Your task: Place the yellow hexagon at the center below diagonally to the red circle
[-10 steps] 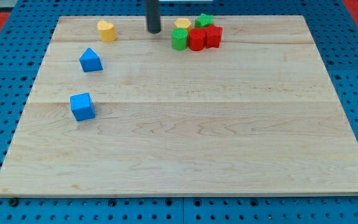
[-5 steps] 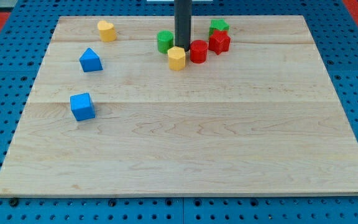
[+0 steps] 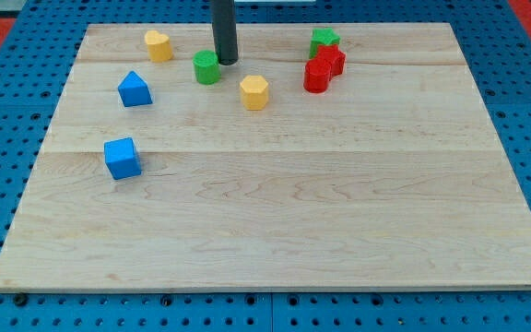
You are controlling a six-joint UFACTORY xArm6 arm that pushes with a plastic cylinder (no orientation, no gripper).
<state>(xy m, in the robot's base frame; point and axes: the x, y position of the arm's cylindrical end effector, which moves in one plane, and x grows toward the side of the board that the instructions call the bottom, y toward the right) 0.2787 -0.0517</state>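
The yellow hexagon (image 3: pixel 254 92) lies on the wooden board near the view's top centre. The red circle (image 3: pixel 317 76) stands to its right and slightly higher, touching a second red block (image 3: pixel 331 61) behind it. My tip (image 3: pixel 226 61) is at the view's top, left of and above the hexagon, right beside the green cylinder (image 3: pixel 207 67), which sits at its left. A gap separates the tip from the hexagon.
A green block (image 3: pixel 323 40) sits above the red pair. A yellow heart-shaped block (image 3: pixel 159 44) is at the top left. A blue house-shaped block (image 3: pixel 135 88) and a blue cube (image 3: pixel 123 158) lie on the left side.
The rod swung right into the cluster, then back left. The yellow hexagon was pushed down and left out of the cluster, the green cylinder slid left, and the red circle shifted right.
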